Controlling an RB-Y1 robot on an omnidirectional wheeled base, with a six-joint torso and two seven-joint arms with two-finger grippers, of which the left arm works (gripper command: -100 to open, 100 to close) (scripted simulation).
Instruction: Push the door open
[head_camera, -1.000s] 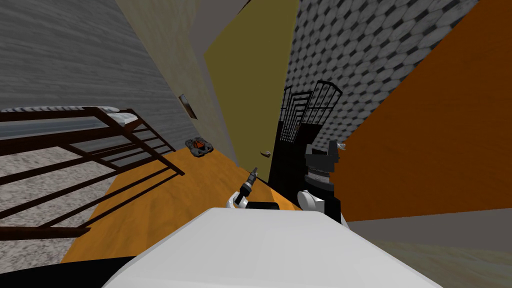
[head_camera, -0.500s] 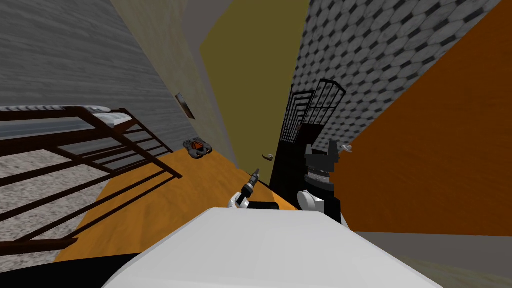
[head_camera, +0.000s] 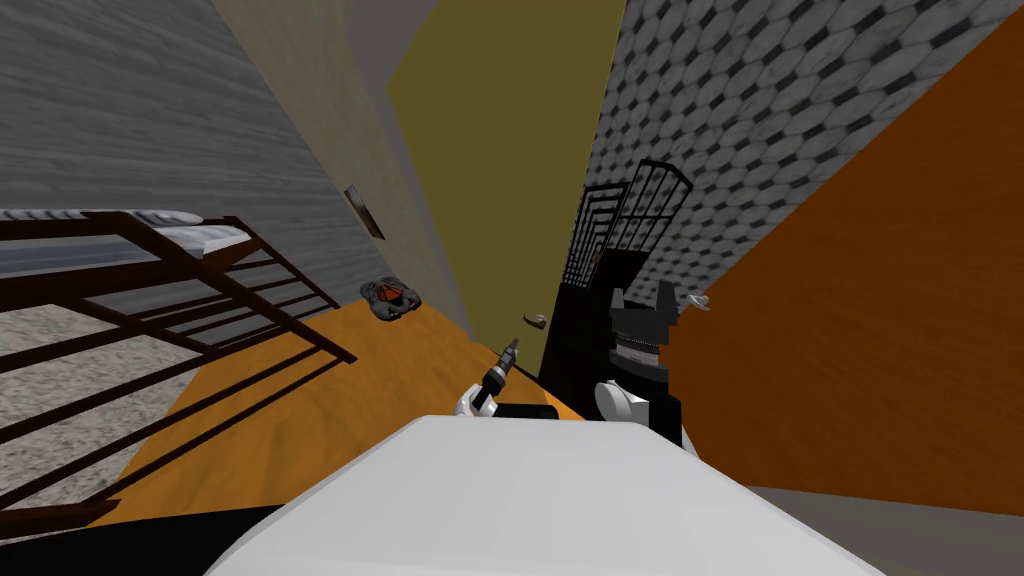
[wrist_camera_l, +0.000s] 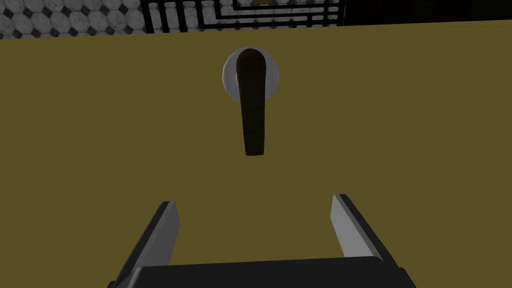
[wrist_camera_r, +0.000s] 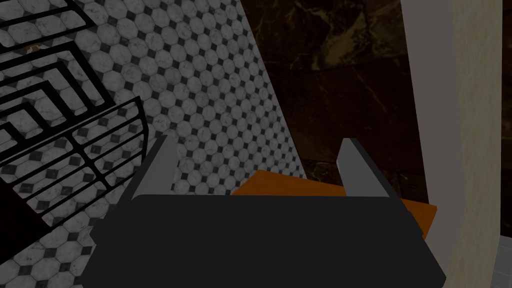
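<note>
Door (head_camera: 500, 150) straight ahead, handle (head_camera: 535, 320) low on it, near its right edge. Left gripper (head_camera: 510, 347) just before the door, below the handle, apart from it. In the left wrist view the handle lies ahead of the fingers (wrist_camera_l: 165, 225), in line with the gap between them. Wire rack (head_camera: 640, 215) past the door's right edge, against tiled wall (head_camera: 760, 110). Right gripper (head_camera: 640, 298) right of the left one, in front of the rack. Second door (head_camera: 880, 330) far right, its own handle (head_camera: 700, 299) just beside the right gripper. Bed (head_camera: 205, 237) on the left, standing on the floor (head_camera: 330, 400). Small object (head_camera: 392, 297) on the floor by the wall left of the door, wall frame (head_camera: 365, 212) above it.
</note>
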